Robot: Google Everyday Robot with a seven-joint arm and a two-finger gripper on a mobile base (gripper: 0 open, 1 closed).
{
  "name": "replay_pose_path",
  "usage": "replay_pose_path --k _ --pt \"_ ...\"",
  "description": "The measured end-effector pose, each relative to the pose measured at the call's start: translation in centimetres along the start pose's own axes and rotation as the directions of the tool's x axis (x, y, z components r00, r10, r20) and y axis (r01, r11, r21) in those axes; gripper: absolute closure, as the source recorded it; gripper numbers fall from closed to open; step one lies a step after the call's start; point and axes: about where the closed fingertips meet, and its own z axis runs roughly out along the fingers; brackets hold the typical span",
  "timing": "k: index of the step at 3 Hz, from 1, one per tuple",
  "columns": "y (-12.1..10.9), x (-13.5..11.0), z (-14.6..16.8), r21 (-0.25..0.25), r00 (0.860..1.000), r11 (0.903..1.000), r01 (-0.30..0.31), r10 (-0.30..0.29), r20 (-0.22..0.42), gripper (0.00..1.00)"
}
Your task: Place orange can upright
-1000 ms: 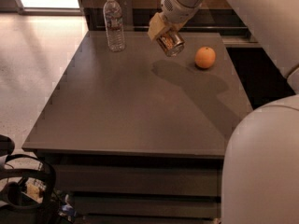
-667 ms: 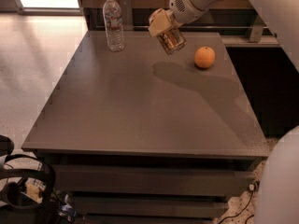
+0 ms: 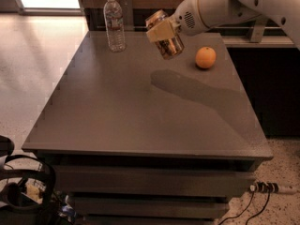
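The orange can [image 3: 169, 45] is an orange-brown and gold drink can with shiny silver ends. It hangs tilted in the air above the far middle of the grey table [image 3: 140, 107]. My gripper [image 3: 162, 32] is shut on the can, with its tan fingers [image 3: 159, 30] clamped across the can's upper part. The white arm reaches in from the upper right. The can's shadow falls on the tabletop below it.
A clear plastic water bottle [image 3: 115, 23] stands upright at the far left of the table. A round orange fruit [image 3: 206, 57] lies at the far right, close to the can. A dark counter runs along the right side. Cables and gear lie on the floor at front left.
The arm has turned its wrist and barely moved the gripper. The can stays held above the table at about the same spot, still tilted.
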Motion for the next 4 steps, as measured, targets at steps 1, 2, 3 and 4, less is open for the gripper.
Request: replay_pose_path --k 1,2,3,4 --pt "1.7 1.1 1.6 0.015 0.997 0.9993 0.034 -0.035 0.074 1.00" --pt "2.4 1.5 4.5 0.060 0.988 0.9979 0.025 -0.033 0.148 1.00" --pt "2.4 1.5 4.5 0.060 0.988 0.9979 0.025 -0.033 0.148 1.00" --pt "2.4 1.8 6.4 0.011 0.977 0.9998 -0.013 0.011 0.212 1.00"
